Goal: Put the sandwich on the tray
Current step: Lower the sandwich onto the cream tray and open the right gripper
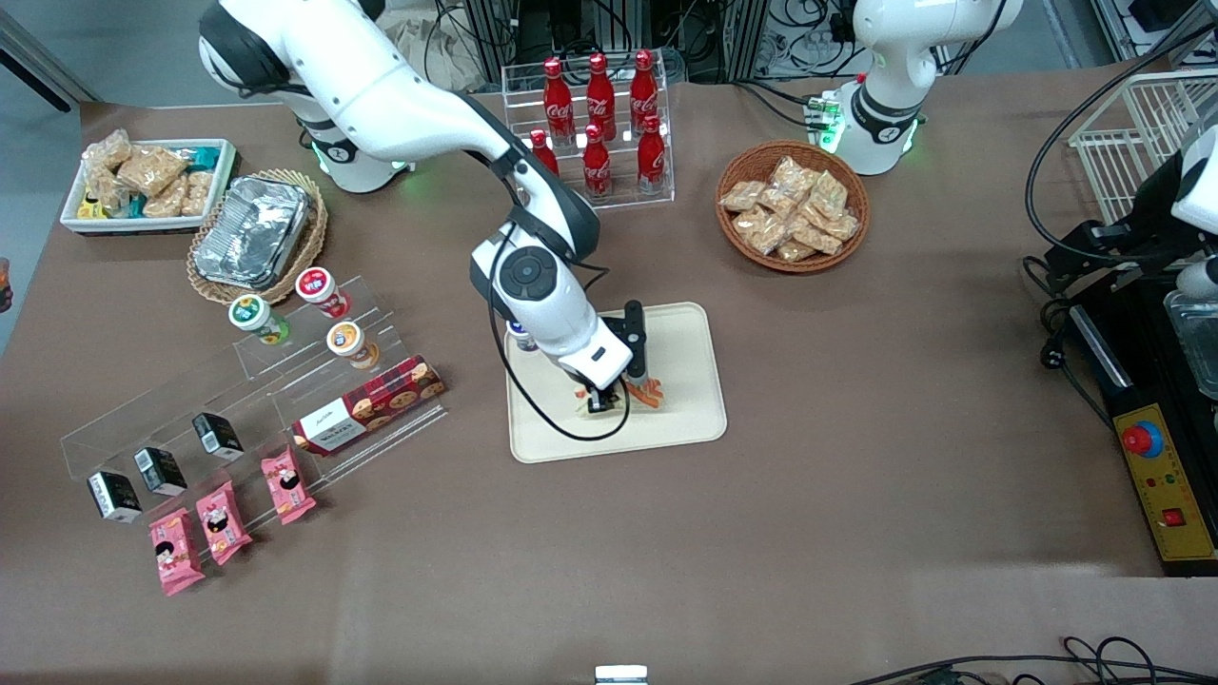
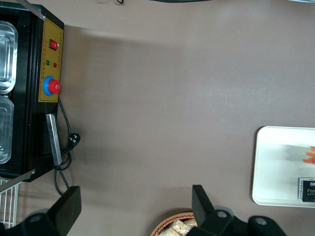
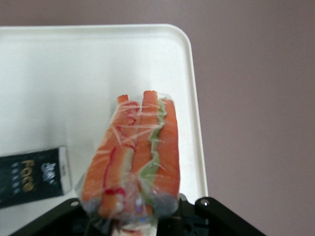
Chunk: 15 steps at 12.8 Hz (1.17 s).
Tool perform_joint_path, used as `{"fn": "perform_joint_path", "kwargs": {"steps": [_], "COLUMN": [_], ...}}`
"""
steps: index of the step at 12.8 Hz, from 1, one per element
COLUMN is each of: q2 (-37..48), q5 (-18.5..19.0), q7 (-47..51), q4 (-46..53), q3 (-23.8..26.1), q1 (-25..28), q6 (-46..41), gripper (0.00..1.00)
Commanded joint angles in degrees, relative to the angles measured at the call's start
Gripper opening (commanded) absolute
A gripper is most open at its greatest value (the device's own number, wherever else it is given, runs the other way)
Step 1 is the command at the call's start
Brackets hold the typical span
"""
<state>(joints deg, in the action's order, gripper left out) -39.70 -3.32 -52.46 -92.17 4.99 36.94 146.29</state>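
The sandwich (image 3: 138, 157) is a clear-wrapped wedge with orange, red and green layers. My right gripper (image 3: 130, 216) is shut on its near end. In the front view the gripper (image 1: 609, 398) stands low over the beige tray (image 1: 680, 328), near the middle of the tray. The sandwich's orange edge (image 1: 647, 393) sticks out beside the fingers. In the right wrist view the sandwich lies over the tray (image 3: 74, 73), close to its rim. Whether it rests on the tray surface I cannot tell. The wrapper hides the fingertips.
A black packet (image 3: 29, 179) lies on the tray beside the sandwich. A rack of cola bottles (image 1: 599, 124) and a wicker basket of snacks (image 1: 792, 205) stand farther from the camera. A clear stepped shelf with a red cookie box (image 1: 369, 404) lies toward the working arm's end.
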Motion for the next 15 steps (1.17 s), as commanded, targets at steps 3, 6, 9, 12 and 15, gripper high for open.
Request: {"fn": "perform_joint_path", "kwargs": {"steps": [3, 6, 9, 12, 15], "q2": [-5.47, -5.83, -5.57, -4.87, -2.33], "q5": [1.47, 1.47, 1.56, 1.3, 0.5], "q7": [-0.63, -0.54, -0.8, -0.81, -0.63], "q4": [2.52, 2.52, 2.44, 2.44, 1.56], "q3": [-0.77, -1.48, -1.48, -1.39, -1.13], "q1": [0.41, 0.41, 0.41, 0.15, -0.55], "q6": [5.84, 6.99, 7.61, 7.61, 7.0], "gripper": [0.05, 0.29, 1.0, 1.0, 1.0]}}
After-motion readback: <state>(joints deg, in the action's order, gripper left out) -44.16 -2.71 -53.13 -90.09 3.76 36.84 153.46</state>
